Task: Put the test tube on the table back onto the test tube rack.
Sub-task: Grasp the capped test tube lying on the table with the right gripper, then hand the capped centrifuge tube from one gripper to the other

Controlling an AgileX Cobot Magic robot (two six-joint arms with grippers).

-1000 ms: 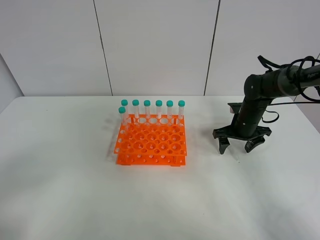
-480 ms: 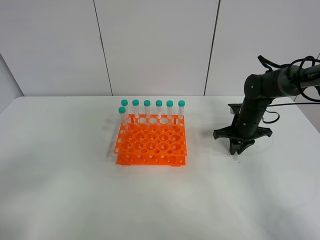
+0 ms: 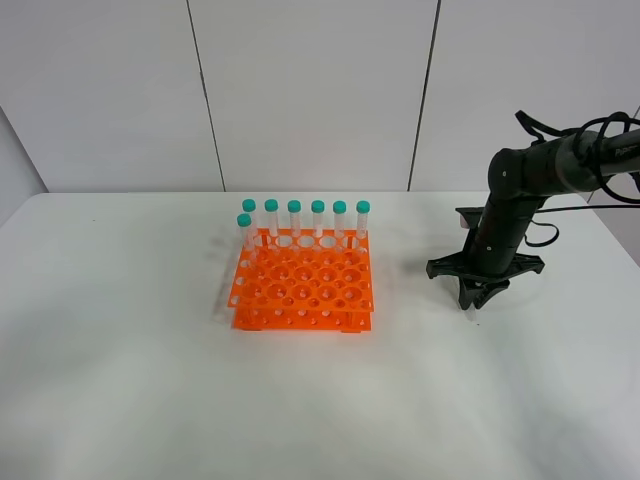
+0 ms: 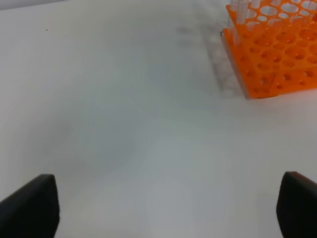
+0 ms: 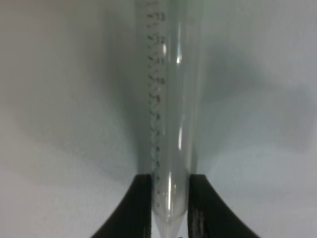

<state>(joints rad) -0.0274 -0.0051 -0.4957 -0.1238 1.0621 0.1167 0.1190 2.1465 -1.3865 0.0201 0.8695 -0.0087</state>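
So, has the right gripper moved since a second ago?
Yes: the right gripper closed its fingers on the test tube, no nearer the test tube rack.

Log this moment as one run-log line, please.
right gripper: shut on clear graduated plastic test tube near its tip | left gripper: open | orange plastic rack: seven teal-capped tubes | stage: not yet racked

free: table (image 3: 405, 305) between rack (image 3: 302, 290) and right claw (image 3: 478, 300) | blocked: rack's back row, tubes (image 3: 317, 220)

Black arm (image 3: 515, 200), black end effector (image 3: 476, 300), looped cables (image 3: 540, 128)
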